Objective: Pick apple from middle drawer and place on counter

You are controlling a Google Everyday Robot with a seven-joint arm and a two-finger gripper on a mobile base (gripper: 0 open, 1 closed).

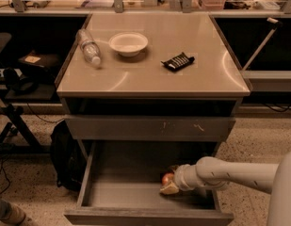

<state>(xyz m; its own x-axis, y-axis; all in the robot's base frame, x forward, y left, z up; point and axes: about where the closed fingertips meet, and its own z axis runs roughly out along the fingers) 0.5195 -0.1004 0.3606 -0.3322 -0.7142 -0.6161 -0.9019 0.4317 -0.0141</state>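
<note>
The pale tool (170, 188) sits inside the open wide grey metal drawer (117, 195), just beside the small round red apple (167, 177) near its right wall; whether it grips cannot be told. Above, the glossy beige worktop (149, 76) carries a white bowl (128, 44)

One apple (167, 177) shows. One gripper (169, 187) is in view, down in the right half of the open drawer, just beside the apple. Drawers number two: one middle drawer (121, 194) pulled out, and one shut drawer front (135, 127) above it with pale scratches. There is one counter (149, 76), bearing three things: one white bowl (128, 44), one clear bottle (89, 47) on its side, and one dark packet (178, 61), possibly a snack wrapper. One black bag (65, 157) sits on the floor at the left
</note>
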